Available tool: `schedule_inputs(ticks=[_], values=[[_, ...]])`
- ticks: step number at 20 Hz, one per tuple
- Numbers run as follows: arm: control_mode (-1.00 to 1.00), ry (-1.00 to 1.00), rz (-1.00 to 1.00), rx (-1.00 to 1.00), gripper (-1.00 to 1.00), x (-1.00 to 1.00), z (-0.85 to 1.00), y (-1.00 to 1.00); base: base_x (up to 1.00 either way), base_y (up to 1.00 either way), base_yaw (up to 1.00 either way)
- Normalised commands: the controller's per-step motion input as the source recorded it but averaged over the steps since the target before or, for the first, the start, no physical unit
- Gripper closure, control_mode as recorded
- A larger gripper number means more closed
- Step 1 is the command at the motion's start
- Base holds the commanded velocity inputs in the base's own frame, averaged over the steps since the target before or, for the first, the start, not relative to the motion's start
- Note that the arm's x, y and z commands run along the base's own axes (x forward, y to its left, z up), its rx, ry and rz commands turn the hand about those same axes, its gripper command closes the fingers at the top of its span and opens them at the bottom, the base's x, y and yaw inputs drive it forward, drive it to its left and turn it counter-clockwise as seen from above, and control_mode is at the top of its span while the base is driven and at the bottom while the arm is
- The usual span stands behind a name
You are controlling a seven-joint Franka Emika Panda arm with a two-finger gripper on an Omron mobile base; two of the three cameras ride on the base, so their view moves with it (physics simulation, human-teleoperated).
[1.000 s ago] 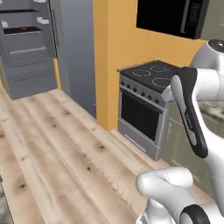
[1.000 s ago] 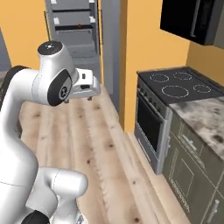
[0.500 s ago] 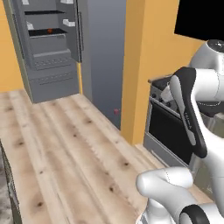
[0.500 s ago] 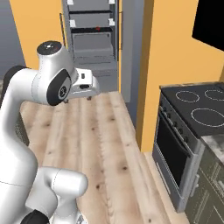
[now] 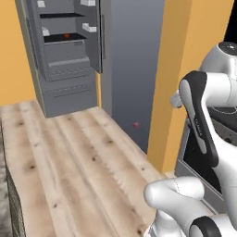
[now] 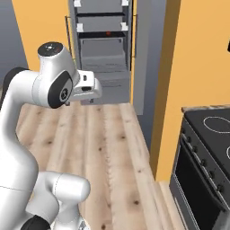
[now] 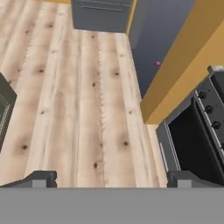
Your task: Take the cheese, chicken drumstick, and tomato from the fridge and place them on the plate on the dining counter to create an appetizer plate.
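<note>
The fridge [image 5: 69, 60] stands open at the far end of the wooden floor, its door swung aside; it also shows as the fridge [image 6: 103, 49] and, by its lower part, as the fridge [image 7: 103, 15]. On a black inner shelf sits a tiny red ball, the tomato [image 5: 67, 35], seen again as the tomato [image 6: 108, 32]. Cheese and drumstick are too small to make out. The plate and dining counter are out of view. My gripper [image 7: 111, 180] is open, fingertips [image 7: 40, 178] wide apart over bare floor, holding nothing. My hand [image 6: 89, 86] hangs high, well short of the fridge.
A stove with a dark oven door [image 7: 192, 144] stands to the right, past an orange wall [image 6: 193, 58]. A small pink thing shows against the tall grey surface beside the fridge. A dark olive cabinet corner [image 7: 5, 109] borders the left. Open wooden floor [image 5: 69, 152] leads to the fridge.
The whole picture has shifted: the base has moved, so the fridge is now nearer the centre and the stove has slid off to the right. The arm's pose looks unchanged.
</note>
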Motion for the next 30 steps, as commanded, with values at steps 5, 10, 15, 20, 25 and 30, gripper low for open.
schedule_inputs(ticks=[5, 10, 15, 20, 25, 30], values=[[1.00, 0.00, 0.00, 0.00, -1.00, 0.00, 0.00, 0.00, 1.00, 0.02, 0.09], [1.00, 0.00, 0.00, 0.00, -1.00, 0.00, 0.00, 0.00, 1.00, 0.00, 0.15], [1.00, 0.00, 0.00, 0.00, -1.00, 0.00, 0.00, 0.00, 1.00, 0.00, 0.17], [1.00, 0.00, 0.00, 0.00, -1.00, 0.00, 0.00, 0.00, 1.00, -0.13, 0.14], [1.00, 0.00, 0.00, 0.00, -1.00, 0.00, 0.00, 0.00, 1.00, -0.32, 0.10], [1.00, 0.00, 0.00, 0.00, -1.00, 0.00, 0.00, 0.00, 1.00, -0.21, 0.12]])
